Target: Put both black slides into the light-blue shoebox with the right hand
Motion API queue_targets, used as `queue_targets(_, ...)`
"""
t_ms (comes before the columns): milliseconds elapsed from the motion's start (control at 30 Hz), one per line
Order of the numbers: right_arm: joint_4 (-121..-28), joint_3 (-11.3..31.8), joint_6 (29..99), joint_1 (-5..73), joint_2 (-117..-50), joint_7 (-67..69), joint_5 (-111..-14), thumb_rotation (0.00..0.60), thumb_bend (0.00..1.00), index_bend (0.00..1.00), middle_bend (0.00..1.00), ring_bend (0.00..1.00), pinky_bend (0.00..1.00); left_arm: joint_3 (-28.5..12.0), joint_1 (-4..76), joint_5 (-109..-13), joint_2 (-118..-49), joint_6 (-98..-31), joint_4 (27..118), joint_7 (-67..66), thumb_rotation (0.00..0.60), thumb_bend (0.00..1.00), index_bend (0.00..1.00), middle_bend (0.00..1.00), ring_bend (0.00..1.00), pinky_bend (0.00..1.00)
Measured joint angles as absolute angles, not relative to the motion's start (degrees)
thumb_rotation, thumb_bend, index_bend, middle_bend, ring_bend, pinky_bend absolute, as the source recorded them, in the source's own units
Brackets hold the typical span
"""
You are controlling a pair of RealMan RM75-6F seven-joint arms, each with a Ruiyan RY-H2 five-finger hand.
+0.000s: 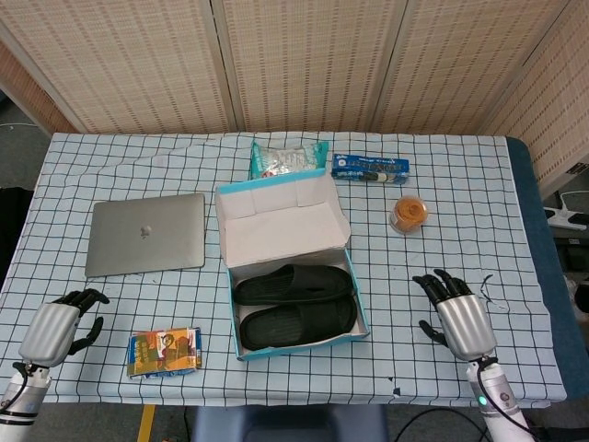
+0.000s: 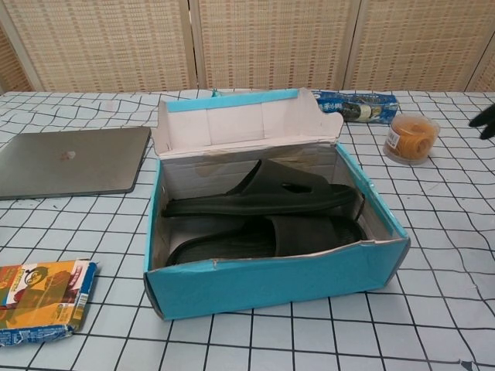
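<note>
The light-blue shoebox (image 1: 357, 293) (image 2: 271, 284) stands open in the middle of the table, its lid flap up at the back. Both black slides lie inside it: one (image 1: 293, 284) (image 2: 263, 197) toward the back, the other (image 1: 296, 321) (image 2: 271, 236) toward the front. My right hand (image 1: 456, 316) is on the table's right side, well clear of the box, fingers spread and holding nothing. In the chest view only its dark fingertips (image 2: 485, 120) show at the right edge. My left hand (image 1: 60, 325) rests at the front left corner, fingers loosely curled, empty.
A grey laptop (image 1: 147, 233) lies left of the box. A snack packet (image 1: 164, 351) sits at the front left. Behind the box are a foil bag (image 1: 287, 157), a blue cookie pack (image 1: 370, 168) and a small tub of orange snacks (image 1: 409, 214).
</note>
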State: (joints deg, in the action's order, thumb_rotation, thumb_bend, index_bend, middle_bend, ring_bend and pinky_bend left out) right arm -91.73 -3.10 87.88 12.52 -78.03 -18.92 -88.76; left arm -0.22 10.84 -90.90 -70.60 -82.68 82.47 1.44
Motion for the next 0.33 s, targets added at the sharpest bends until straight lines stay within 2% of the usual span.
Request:
queue_targets(67,-88.8,-3.5,88.6,10.7,-77.8,-17.5,-87.8,0.600,0.05,0.10,0.07,0.00,0.05,-0.2,10.8,-91.2,-71.0,-83.0,81.9,1.3,0.600,0.46,0.37,0.35,0.38,0.60)
queue_targets(167,-85.9,-3.3,89.2,9.0,-77.5,-14.1,-86.3,0.600,0.03,0.06,0.04,0.00,0.04,-0.2,10.9,-91.5,-71.5,-83.1,81.5,0.8,0.600,0.46,0.37,0.34,0.38,0.60)
queue_targets(333,-85.4,-2.6,89.7,7.6,-76.7,-12.2,-86.1,0.600,0.03,0.04,0.02,0.00,0.04,0.0,11.2,-91.9,-71.8,-82.8,81.6,0.3,0.600,0.46,0.37,0.34,0.38,0.60)
